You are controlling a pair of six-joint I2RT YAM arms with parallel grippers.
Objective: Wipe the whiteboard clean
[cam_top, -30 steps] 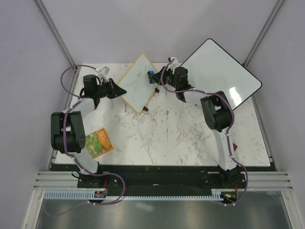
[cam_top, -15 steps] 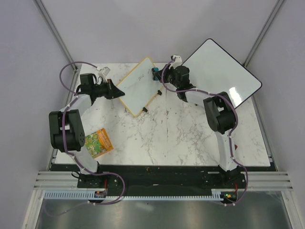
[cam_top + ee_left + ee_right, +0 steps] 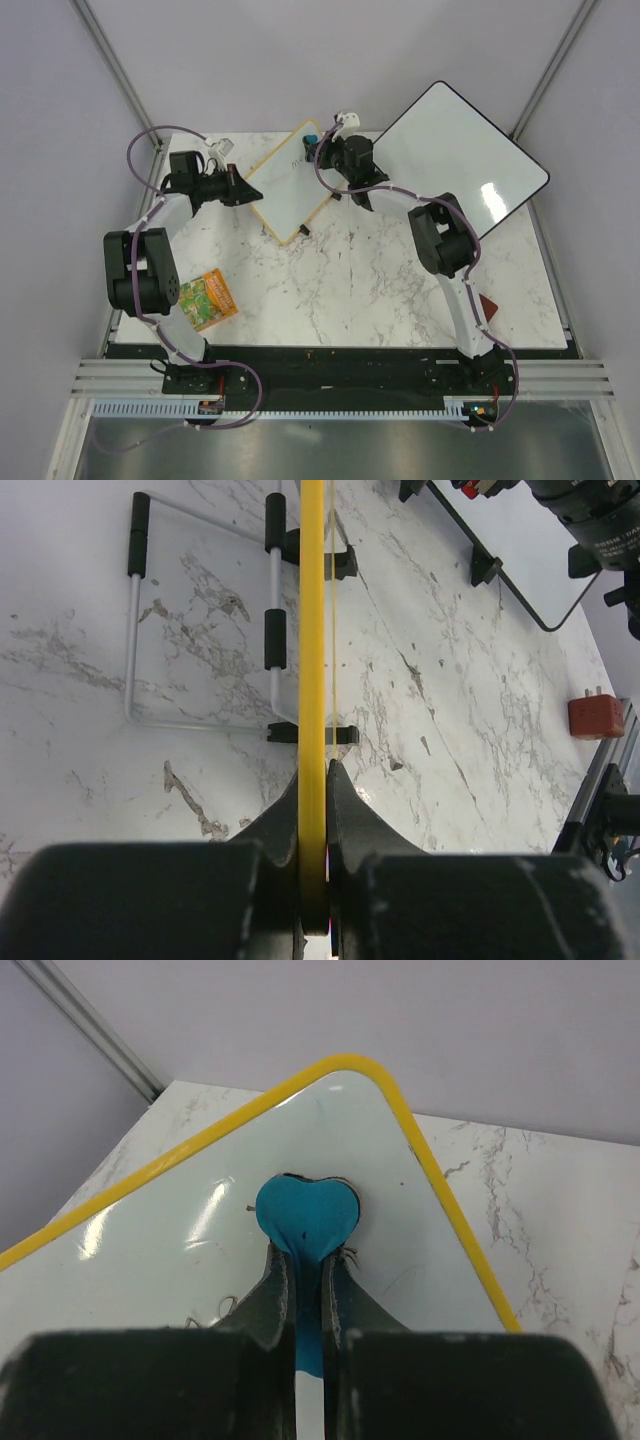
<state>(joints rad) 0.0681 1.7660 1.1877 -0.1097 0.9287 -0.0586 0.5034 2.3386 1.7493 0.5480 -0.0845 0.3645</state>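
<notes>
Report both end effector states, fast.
Left end effector: closed on the edge of the yellow-framed whiteboard.
Right end effector: closed on a blue eraser.

Lab cell: marble table (image 3: 350, 285), plain walls (image 3: 300, 60)

Table (image 3: 350, 270): we see white marble, grey-veined.
Yellow-framed whiteboard (image 3: 290, 180): our landmark, on black feet, far side.
Large whiteboard (image 3: 460, 150): just right of it.
Packet (image 3: 207, 299): near-left of it, well apart.
Red block (image 3: 487, 306): near-right, well apart.

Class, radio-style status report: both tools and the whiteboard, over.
Left tool shut on whiteboard edge. Right tool shut on blue eraser, at board's corner. Marks visible. Nothing in the way.
</notes>
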